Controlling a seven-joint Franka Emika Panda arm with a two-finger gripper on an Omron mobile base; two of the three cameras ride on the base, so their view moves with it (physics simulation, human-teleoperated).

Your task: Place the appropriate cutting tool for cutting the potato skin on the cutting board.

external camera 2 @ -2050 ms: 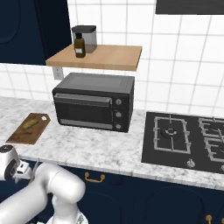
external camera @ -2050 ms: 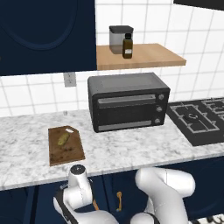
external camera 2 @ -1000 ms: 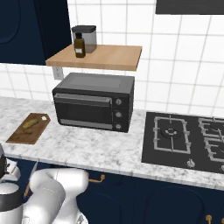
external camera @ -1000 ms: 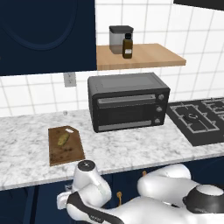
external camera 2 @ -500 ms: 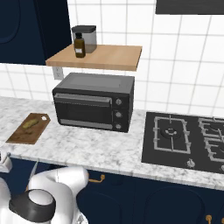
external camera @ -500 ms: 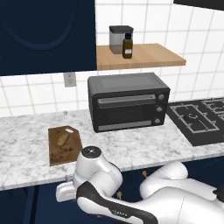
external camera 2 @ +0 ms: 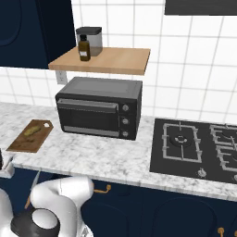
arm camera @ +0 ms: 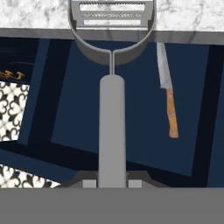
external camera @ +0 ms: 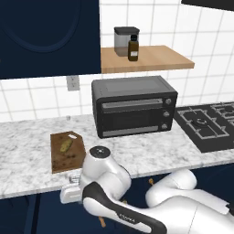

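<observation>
Since two seconds ago the arm's white elbow (external camera: 101,170) has risen from below the worktop (external camera: 27,137) edge and grown large before the cutting board (external camera: 67,151), while in the right base view its bulk still sits low at the left.

1. Glossy white rounded arm (external camera: 183,201) shells below the marble counter (external camera: 27,151).
2. Dark band (external camera: 119,212) with small pale lettering wraps one link.
3. Round dark joint cap (external camera 2: 34,223), grey centre.
</observation>
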